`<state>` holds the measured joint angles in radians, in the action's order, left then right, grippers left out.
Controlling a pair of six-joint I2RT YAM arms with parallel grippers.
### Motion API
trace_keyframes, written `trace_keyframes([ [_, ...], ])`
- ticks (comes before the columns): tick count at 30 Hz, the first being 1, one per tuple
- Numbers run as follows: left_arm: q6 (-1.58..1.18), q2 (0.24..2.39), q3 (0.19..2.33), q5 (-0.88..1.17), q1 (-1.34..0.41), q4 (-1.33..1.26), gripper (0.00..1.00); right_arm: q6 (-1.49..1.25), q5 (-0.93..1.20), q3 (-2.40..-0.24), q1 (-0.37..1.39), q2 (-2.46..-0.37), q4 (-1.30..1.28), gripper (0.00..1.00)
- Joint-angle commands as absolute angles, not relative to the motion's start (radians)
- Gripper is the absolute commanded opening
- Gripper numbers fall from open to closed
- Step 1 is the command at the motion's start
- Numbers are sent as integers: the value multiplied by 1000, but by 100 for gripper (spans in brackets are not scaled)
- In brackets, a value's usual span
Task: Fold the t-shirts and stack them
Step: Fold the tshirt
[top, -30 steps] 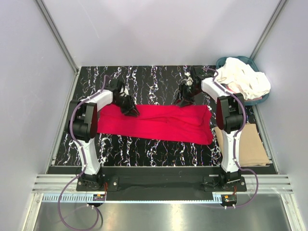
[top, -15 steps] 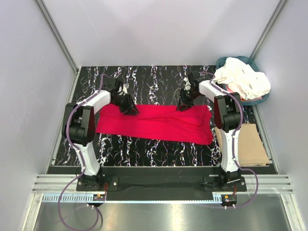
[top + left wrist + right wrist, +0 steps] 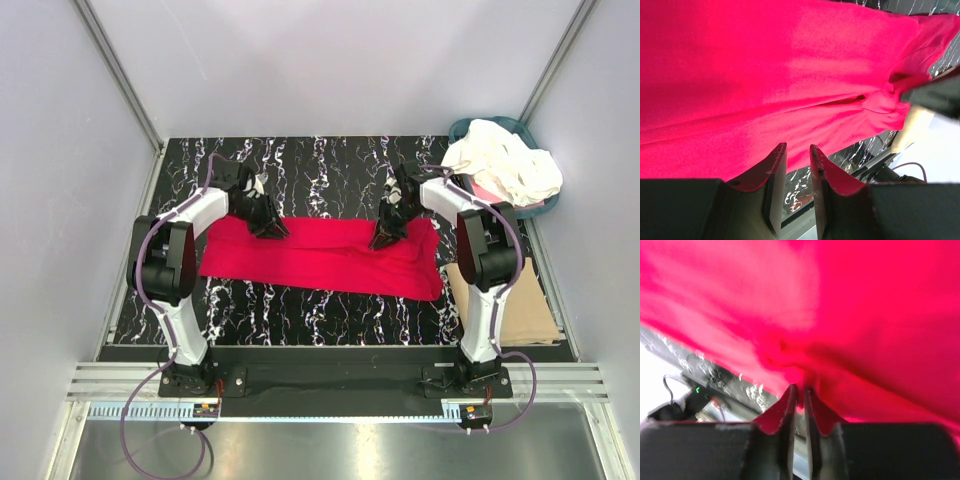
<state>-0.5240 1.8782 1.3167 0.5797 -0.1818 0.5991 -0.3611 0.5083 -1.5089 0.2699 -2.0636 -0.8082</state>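
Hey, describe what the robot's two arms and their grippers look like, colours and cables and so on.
Both the left arm and right arm have white links joined by bulky black housings, rising from black bases. A thin purple-grey cable runs along each arm and loops at its base. The left gripper and right gripper are black, with two narrow, tapering jaws.

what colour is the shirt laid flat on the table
The t-shirt is plain bright red, with no print visible. It shows best in the top external view.
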Motion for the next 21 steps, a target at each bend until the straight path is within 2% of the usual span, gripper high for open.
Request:
trace_keyframes([
  [1, -528, 1841, 1312, 594, -179, 577, 29, -445, 607, -1404, 343, -1930, -804, 20],
  [2, -529, 1844, 1312, 598, -179, 577, 29, -493, 632, -1367, 359, -1898, -783, 21],
  [4, -526, 1842, 1309, 598, -181, 577, 30, -567, 724, -1212, 374, -1771, -673, 39],
  [8, -522, 1839, 1307, 620, -195, 572, 33, -583, 704, -1111, 332, -1599, -695, 55],
  [10, -515, 1838, 1319, 627, -231, 565, 38, -554, 638, -1104, 250, -1549, -701, 62],
  [11, -515, 1839, 1327, 635, -273, 552, 39, -525, 631, -1114, 148, -1571, -701, 63],
  [13, -534, 1853, 1370, 640, -322, 540, 42, -488, 635, -1138, 71, -1610, -707, 65],
  [14, -547, 1871, 1387, 638, -348, 532, 42, -453, 624, -1155, 16, -1629, -731, 71],
  [21, -852, 1960, 1411, 608, -564, 266, 40, -456, 486, -1241, -72, -1710, -729, 65],
])
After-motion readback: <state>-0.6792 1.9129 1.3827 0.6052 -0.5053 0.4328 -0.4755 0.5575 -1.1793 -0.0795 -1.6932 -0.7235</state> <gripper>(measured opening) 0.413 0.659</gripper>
